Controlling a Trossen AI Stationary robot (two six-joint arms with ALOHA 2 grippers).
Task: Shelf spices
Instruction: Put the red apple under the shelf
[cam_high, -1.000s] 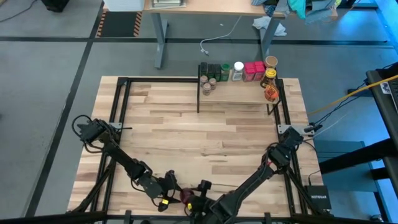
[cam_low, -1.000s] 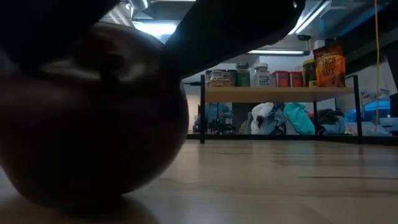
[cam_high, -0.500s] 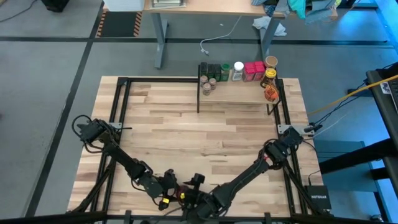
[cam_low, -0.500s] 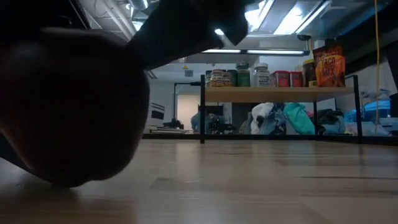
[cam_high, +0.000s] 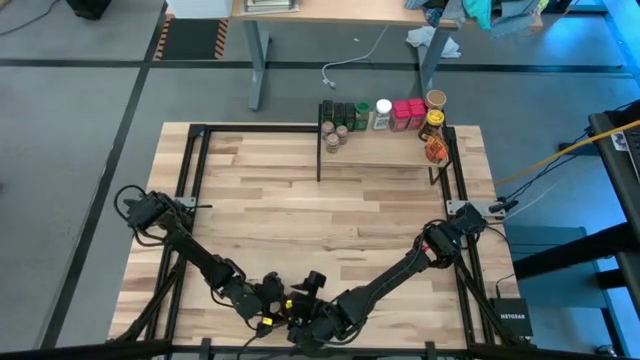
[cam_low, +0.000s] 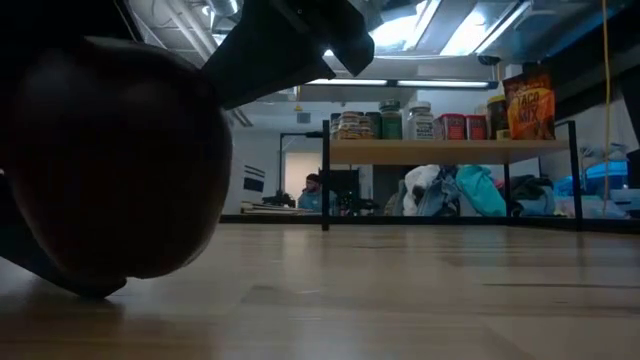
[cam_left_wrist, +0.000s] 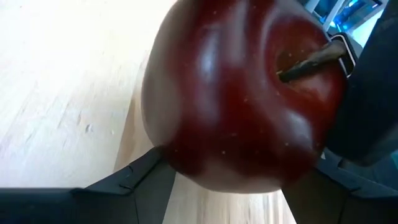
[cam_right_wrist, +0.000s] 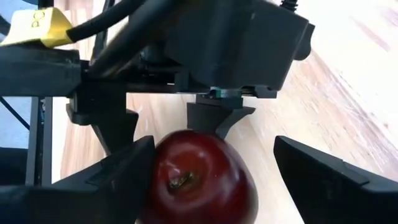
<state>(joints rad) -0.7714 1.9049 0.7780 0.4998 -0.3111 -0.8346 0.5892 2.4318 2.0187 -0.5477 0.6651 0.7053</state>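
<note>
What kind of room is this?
Probably a robot lab or workshop: a wooden table with robot arms, a small shelf of spices, ceiling strip lights, a person at a desk behind.

- The dark apple (cam_low: 110, 170) blocks the low view's left side.
- Jar labels on the far shelf (cam_high: 385, 147) are too small to read.

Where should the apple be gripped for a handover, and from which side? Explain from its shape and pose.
Probably across the apple's widest middle, on the rounded flanks the left end effector leaves bare. Come from the stem end: it faces the open right end effector, whose fingers straddle the fruit. A smooth, round skin would likely slip from an off-centre pinch.
</note>
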